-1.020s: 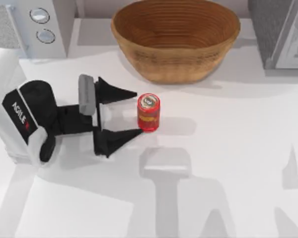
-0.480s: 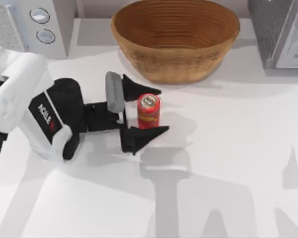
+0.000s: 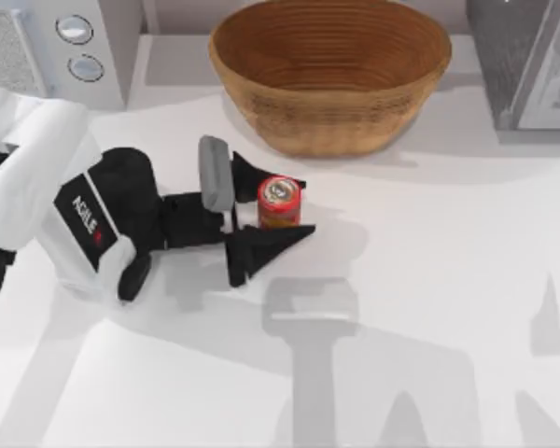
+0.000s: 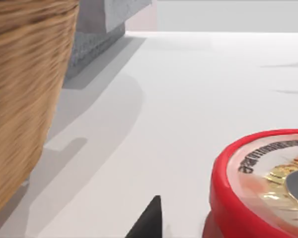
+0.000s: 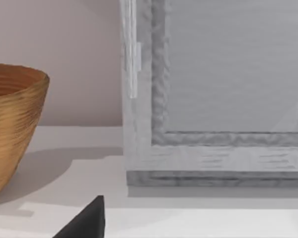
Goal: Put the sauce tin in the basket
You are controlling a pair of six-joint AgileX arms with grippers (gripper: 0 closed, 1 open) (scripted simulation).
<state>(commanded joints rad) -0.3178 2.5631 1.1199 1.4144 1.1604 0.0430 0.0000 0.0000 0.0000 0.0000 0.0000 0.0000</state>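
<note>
The sauce tin [image 3: 279, 203], red with a silver top and a yellow-orange band, stands upright on the white table just in front of the basket [image 3: 327, 121]. My left gripper [image 3: 290, 207] reaches in from the left and is closing around the sauce tin, one black finger on each side. In the left wrist view the sauce tin's [image 4: 268, 183] rim is very close, and the basket's [image 4: 20, 99] woven wall stands beside it. The tan-brown basket holds nothing. My right gripper [image 5: 87, 222] is parked at the right side, with the basket [image 5: 10, 124] in its wrist view.
A white appliance with two round knobs [image 3: 75, 42] stands at the back left. A grey cabinet [image 3: 532, 56] stands at the back right and looms near the right wrist camera [image 5: 213, 99]. Bare white tabletop stretches across the front and right.
The left arm moved right until its fingers straddled the tin. They have since drawn closer together around it. The tin stayed in place.
</note>
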